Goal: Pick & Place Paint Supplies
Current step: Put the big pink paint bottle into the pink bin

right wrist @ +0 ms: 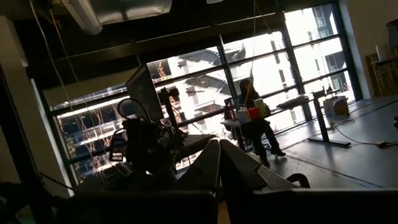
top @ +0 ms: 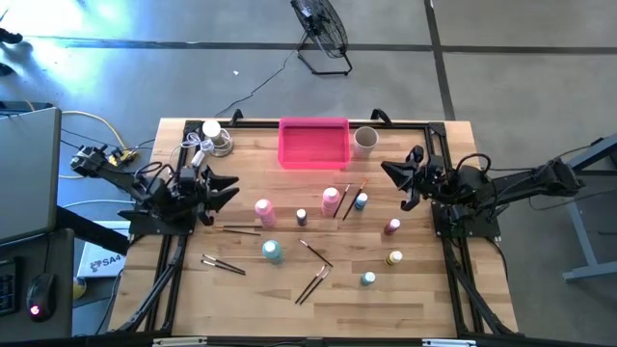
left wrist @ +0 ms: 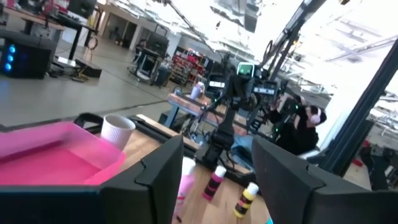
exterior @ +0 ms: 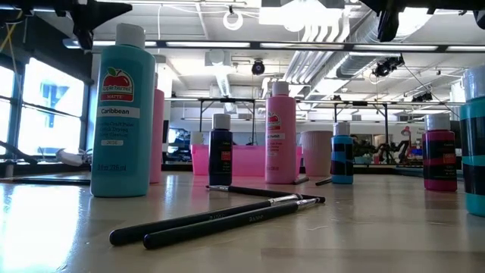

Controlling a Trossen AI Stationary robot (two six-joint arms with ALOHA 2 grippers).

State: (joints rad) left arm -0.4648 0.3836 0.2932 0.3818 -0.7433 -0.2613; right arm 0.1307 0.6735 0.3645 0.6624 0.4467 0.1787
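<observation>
Counter (top: pixel 193 308), wood-topped, holding paint supplies not yet sorted. Left claw (top: pixel 231 185): raised at the counter's left side, fingers spread with a clear gap between them, empty. Right claw (top: pixel 388 172): raised at the right side, fingers pressed together, empty. Tall bottles, 3: pink (top: pixel 264 211), pink (top: pixel 331 200), teal (top: pixel 273 252), all upright mid-counter. Tiny bottles: blue (top: pixel 302 218) and teal (top: pixel 361 201) near the second pink bottle; dark red (top: pixel 392 227), yellow (top: pixel 395 258) and a small teal one (top: pixel 368 280) toward the right. Paintbrushes (top: pixel 313 280) lie scattered flat, some side by side in pairs. Pink tray (top: pixel 313 143) and beige cup (top: pixel 364 141) stand at the far edge. Risk, as I judge it: the bottles stand close together, so a spread claw descending on 1 could knock its neighbour over; the thin brushes lie flat and may slip from a pinch.
</observation>
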